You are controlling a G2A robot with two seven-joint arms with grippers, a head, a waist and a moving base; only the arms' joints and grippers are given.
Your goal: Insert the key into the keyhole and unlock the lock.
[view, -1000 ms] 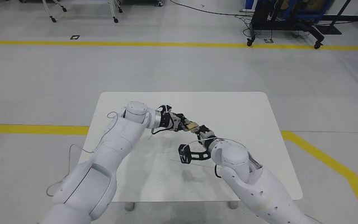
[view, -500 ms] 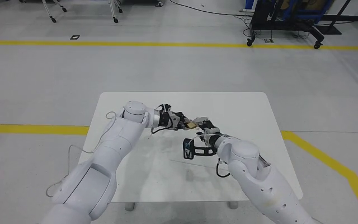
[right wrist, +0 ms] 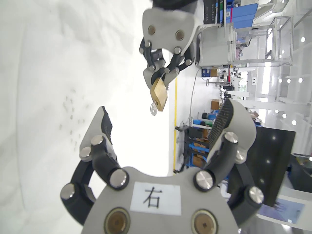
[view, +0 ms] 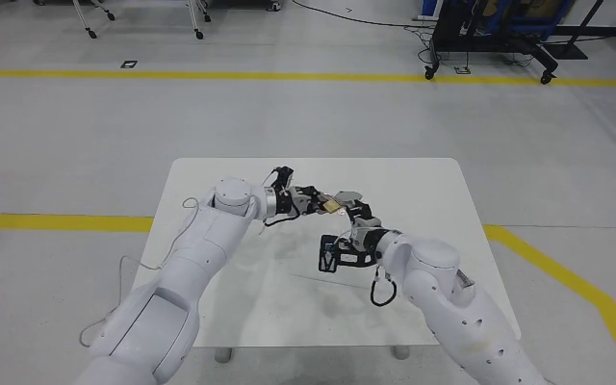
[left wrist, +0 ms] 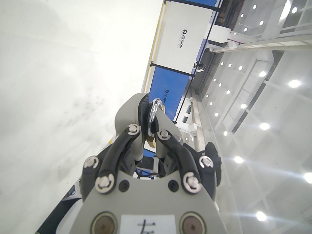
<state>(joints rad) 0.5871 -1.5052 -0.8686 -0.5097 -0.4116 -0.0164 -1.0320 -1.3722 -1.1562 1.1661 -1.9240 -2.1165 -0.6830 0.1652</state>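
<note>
A white table (view: 423, 183) stands on a grey hall floor (view: 289, 125). One yellow line (view: 241, 74) crosses the floor beyond it, and a second (view: 67, 222) reaches the table from both sides. A black cart (view: 491, 40) sits past the far line, with a cable (view: 356, 16) beside it. Blue and white panels (left wrist: 187, 25) stand under rows of ceiling lights (left wrist: 294, 83).
</note>
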